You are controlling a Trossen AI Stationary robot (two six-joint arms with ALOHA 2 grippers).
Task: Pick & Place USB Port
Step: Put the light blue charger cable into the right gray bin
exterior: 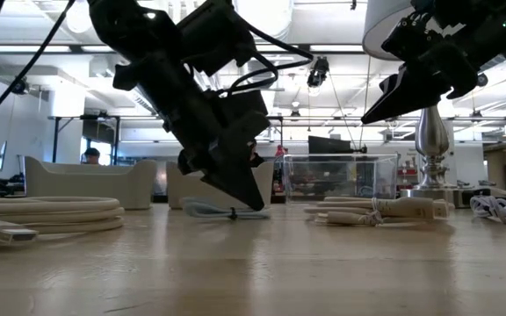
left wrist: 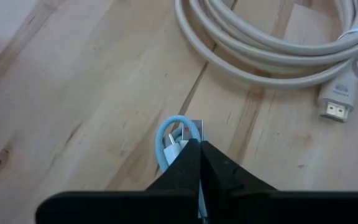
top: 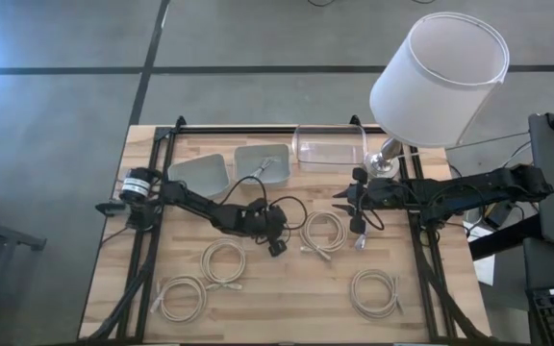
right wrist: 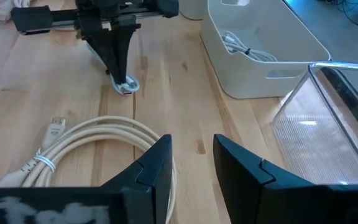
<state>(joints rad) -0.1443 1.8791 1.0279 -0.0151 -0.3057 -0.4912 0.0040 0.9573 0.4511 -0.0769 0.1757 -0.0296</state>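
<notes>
A small light-blue USB cable with a metal plug lies on the wooden table, seen past my left fingers and as a small loop in the right wrist view. My left gripper stands over it near the table's middle, pointing down, shut on the cable. In the low view its tip is at the table, the cable beside it. My right gripper is open and touches nothing. It hovers above the table, right of centre, raised high in the low view. My left gripper pinches the light-blue cable between its two fingers at the looped end by the metal plug. The fingers come from above, pointing down. The loop rests on the table, showing just beyond the fingertips.
Several coiled beige cables lie around: one right of my left gripper, others nearer the front. Two grey bins and a clear container line the far edge. A lamp stands at the far right.
</notes>
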